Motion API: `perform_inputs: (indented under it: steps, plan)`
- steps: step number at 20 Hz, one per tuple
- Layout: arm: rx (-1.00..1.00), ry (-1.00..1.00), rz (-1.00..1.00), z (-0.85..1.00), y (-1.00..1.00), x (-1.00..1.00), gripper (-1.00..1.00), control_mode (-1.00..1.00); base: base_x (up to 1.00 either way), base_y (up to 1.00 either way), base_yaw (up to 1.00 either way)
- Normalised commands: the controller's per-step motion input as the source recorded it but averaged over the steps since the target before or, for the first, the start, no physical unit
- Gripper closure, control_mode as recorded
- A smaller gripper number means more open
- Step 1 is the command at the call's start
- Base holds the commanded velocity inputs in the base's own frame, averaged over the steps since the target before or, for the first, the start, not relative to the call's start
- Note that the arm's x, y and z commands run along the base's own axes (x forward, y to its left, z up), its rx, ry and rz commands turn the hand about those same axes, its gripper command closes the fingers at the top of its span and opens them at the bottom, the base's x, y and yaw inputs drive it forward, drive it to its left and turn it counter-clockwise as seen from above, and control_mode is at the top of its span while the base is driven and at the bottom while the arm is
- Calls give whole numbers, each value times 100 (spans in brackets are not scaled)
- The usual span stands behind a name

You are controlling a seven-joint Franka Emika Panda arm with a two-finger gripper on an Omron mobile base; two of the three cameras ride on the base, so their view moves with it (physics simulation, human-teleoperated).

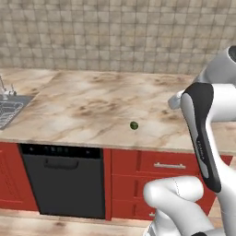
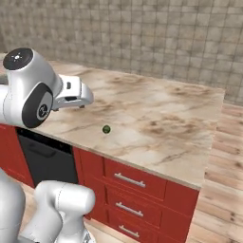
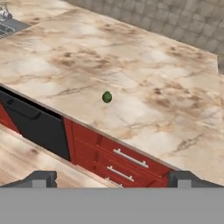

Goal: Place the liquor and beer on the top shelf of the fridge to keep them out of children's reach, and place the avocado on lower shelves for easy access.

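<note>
On the marble counter (image 1: 92,101), left base view, the avocado (image 1: 134,125) lies alone near the front edge. Right base view: avocado (image 2: 106,129) below the raised hand. Hand view: gripper (image 3: 112,178) wide open, empty; avocado (image 3: 106,97) straight ahead, well apart.

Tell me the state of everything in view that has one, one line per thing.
avocado: lying alone on the counter, near its front edge, not held
gripper: open, empty, well back from the avocado
drawers: shut
dishwasher: door shut
</note>
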Motion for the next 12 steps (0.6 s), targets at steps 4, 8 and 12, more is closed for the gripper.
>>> perform_inputs:
  steps: [4,8,12]
  plan:
    - [0,0,0,0,0,0,-100,100,14,70,-46]
    - [0,0,0,0,0,0,-100,100,33,66,-42]
    - [0,0,0,0,0,0,-100,100,48,43,-36]
